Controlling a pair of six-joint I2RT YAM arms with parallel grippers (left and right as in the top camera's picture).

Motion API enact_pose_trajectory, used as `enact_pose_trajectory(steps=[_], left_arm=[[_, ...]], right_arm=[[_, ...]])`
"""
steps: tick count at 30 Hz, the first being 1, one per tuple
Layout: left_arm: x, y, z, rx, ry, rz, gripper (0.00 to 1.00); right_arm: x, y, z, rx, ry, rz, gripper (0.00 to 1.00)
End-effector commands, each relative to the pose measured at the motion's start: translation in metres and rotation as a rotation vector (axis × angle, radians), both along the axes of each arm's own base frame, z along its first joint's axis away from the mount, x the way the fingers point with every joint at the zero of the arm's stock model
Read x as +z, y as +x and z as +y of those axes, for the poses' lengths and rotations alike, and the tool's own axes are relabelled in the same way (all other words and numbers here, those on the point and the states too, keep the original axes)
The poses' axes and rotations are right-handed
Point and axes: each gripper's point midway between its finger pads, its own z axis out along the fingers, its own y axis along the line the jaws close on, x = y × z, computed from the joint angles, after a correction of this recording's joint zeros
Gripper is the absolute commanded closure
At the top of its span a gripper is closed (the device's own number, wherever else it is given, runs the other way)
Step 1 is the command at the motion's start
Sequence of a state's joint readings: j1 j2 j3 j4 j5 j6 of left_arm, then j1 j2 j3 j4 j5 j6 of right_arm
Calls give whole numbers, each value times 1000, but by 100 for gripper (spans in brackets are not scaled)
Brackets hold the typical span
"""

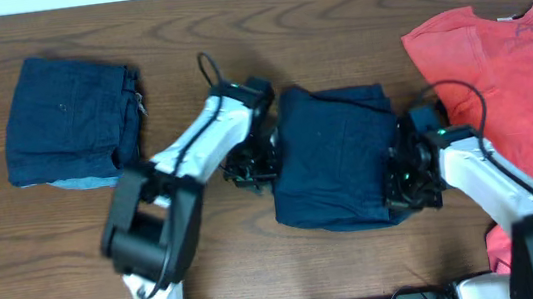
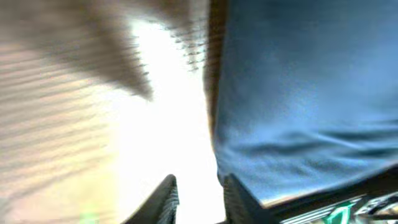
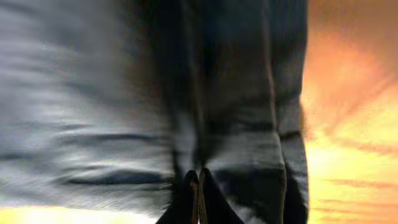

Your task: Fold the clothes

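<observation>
a folded navy stack (image 1: 70, 120) lay well left of the shorts (image 1: 333, 157). the left gripper (image 2: 200, 198), just left of the shorts, stood narrowly parted and empty. the right gripper (image 3: 199, 186), at the shorts' right edge, was pinched shut; whether on fabric, i couldn't tell. the shirt (image 1: 514, 71) lay right of the shorts. best to lift both grippers straight off, so the fold stays square.

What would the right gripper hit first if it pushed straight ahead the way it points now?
The folded navy garment: the right gripper, fingers together, points straight into its edge. Whether they touch is unclear.
</observation>
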State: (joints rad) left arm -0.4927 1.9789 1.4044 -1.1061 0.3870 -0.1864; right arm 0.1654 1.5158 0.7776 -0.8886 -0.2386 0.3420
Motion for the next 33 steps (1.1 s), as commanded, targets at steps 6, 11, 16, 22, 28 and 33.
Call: enact_pose_trajectory(steps=[6, 11, 16, 22, 28, 33], left_arm=[[86, 70, -38, 0, -243, -476, 64], [82, 109, -60, 0, -313, -604, 70], [30, 133, -73, -14, -308, -599, 72], [-23, 144, -66, 9, -269, -545, 71], [-13, 182, -27, 107, -231, -613, 70], [24, 197, -1, 184, -298, -598, 69]], right_arm=[[83, 69, 46, 128, 274, -402, 94], [74, 82, 52, 112, 284, -421, 96], [45, 84, 61, 127, 265, -360, 99], [-15, 64, 10, 26, -31, -151, 99], [-20, 50, 2, 8, -42, -73, 99], [-7, 43, 21, 95, 84, -77, 97]])
